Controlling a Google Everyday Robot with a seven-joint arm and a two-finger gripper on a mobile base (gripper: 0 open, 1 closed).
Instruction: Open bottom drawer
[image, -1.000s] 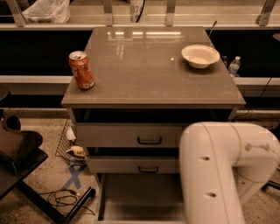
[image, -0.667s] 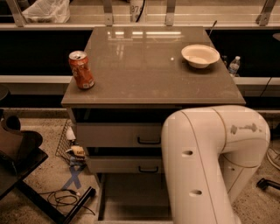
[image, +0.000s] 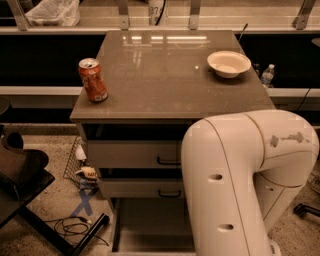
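Bottom drawer (image: 150, 227) sits lowest in the cabinet (image: 165, 80), near centre, pulled out toward the near side with its inside showing. The gripper is out of sight behind the white arm (image: 235, 190) at near right, so I can't tell its state or hold. On top are a can (image: 93, 80) at left and a bowl (image: 229, 63) at far right.

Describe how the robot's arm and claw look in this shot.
The arm is a bulky, smooth cream-white shell with a rounded elbow. Two small dark round holes sit on its near face, and greyish scuff marks streak the upper link. No cables or lettering show. The claw is not in view; the arm runs off the picture's bottom edge.
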